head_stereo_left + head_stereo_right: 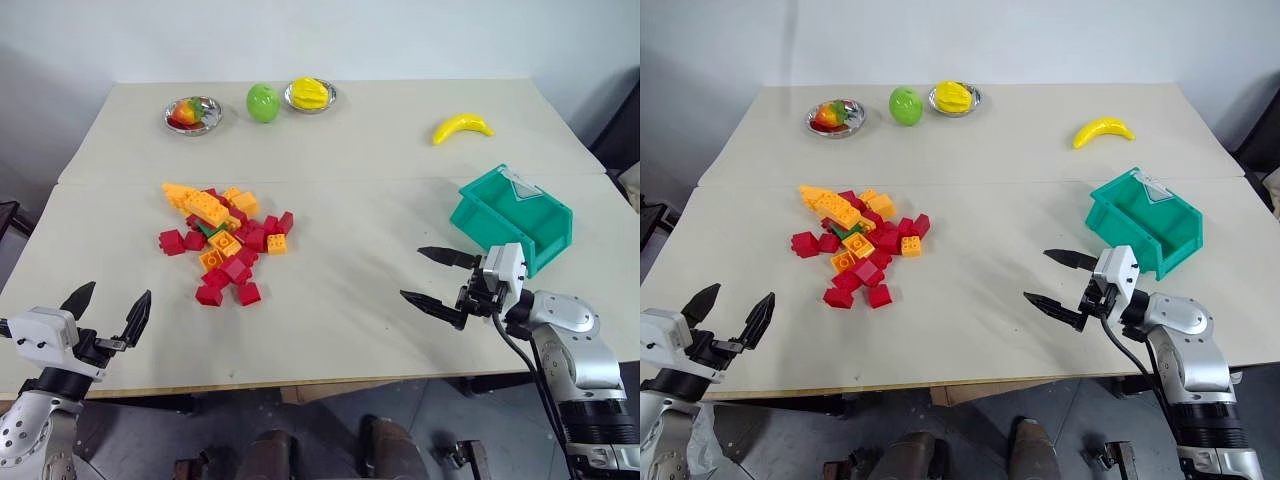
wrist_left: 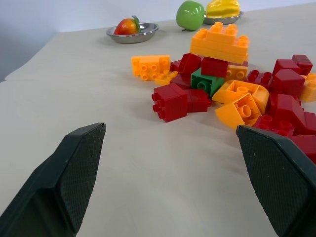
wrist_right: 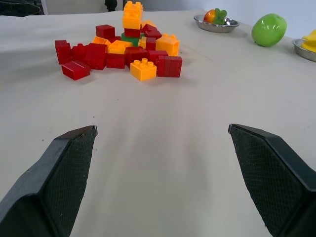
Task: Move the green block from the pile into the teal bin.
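The small dark-green studded plastic block (image 2: 207, 82) sits wedged in the middle of the loose pile of red, orange and yellow bricks (image 1: 225, 240), at ten o'clock on the tabletop (image 1: 350, 180). Both pincers, left (image 1: 108, 304) and right (image 1: 433, 276), gape wide and empty. Best the left approaches slowly, nipping only the green brick before crossing to the teal plastic bin (image 1: 512, 220) at three o'clock.

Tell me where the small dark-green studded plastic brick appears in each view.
Left eye view: green brick, mid-pile, mostly buried.
Right eye view: same spot.
Left wrist view: under the orange stack.
Right wrist view: sliver under that stack.
Shared landmark: stacked orange bricks.
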You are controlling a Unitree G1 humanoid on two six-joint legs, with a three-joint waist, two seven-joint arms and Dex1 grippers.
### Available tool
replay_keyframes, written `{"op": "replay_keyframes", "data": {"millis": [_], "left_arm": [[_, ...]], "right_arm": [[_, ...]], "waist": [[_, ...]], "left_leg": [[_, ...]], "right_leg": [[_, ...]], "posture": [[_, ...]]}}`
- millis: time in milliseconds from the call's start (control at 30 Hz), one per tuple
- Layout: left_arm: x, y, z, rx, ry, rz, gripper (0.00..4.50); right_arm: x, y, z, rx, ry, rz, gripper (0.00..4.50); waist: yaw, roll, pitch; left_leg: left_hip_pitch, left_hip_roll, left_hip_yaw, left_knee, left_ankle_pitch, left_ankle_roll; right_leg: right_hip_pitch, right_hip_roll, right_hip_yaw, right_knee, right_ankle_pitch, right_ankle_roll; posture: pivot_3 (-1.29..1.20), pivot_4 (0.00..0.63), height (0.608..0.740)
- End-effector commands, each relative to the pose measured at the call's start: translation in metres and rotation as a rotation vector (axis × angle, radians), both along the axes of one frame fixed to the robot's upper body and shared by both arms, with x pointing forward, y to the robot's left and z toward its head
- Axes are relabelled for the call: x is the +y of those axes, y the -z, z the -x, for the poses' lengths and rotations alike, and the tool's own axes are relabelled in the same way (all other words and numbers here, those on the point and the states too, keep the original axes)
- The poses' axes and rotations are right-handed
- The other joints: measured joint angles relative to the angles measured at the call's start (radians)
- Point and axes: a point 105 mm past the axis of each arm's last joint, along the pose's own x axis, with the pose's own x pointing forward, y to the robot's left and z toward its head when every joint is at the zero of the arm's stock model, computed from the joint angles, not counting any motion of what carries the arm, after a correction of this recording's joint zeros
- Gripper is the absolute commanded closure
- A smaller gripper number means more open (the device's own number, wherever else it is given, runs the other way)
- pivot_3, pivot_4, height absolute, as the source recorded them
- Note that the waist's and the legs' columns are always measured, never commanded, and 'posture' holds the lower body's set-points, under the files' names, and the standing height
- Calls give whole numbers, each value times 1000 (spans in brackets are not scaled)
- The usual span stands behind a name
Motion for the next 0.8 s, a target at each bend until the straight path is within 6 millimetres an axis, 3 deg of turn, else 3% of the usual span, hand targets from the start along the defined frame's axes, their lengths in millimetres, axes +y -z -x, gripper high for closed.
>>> {"op": "replay_keyframes", "data": {"millis": [33, 100, 233, 333, 533, 667, 800], "left_arm": [[2, -9, 7, -34, -25, -29, 0], [3, -10, 9, -47, -32, 4, 0], [17, -9, 34, -86, -36, 81, 0], [48, 15, 59, -18, -145, 143, 0], [71, 42, 90, 57, -222, 196, 0], [60, 30, 81, 7, -154, 193, 0], [33, 12, 56, -32, 4, 132, 0]], "right_arm": [[0, -7, 0, -41, -14, -4, 26], [0, -7, 0, -42, -20, -8, 26], [11, -13, -2, -46, -56, -56, 26], [31, -22, 2, -60, -136, -80, 26], [56, -41, 13, -95, -244, -109, 26], [51, -39, 10, -94, -212, -97, 26], [34, -30, 3, -79, -148, -64, 26]], "waist": [[0, 0, 0], [0, 0, 0], [-3, 0, 0], [-7, 0, 0], [2, 1, 1], [9, -1, 0], [12, -1, 0]], "left_leg": [[0, 0, 0, 0, 0, 0], [0, 0, 0, 0, 0, 0], [0, 1, 0, 0, 0, -1], [0, 2, 1, 0, -1, -1], [0, 3, 1, 0, -2, -1], [0, 3, -2, 1, -3, -1], [0, 3, -2, 1, -3, -1]], "right_leg": [[0, 0, 0, 0, 0, 0], [0, 0, 0, 0, 0, 0], [0, 0, 0, 0, 0, 0], [0, 1, -1, 0, -1, -2], [0, 1, -4, 0, -2, -3], [0, -1, -6, -2, -2, -4], [0, -1, -6, -1, -2, -4]], "posture": [[0, 150, 740], [0, 150, 740], [0, 150, 740], [0, 150, 740], [0, 150, 740], [0, 150, 740], [0, 150, 740]]}}
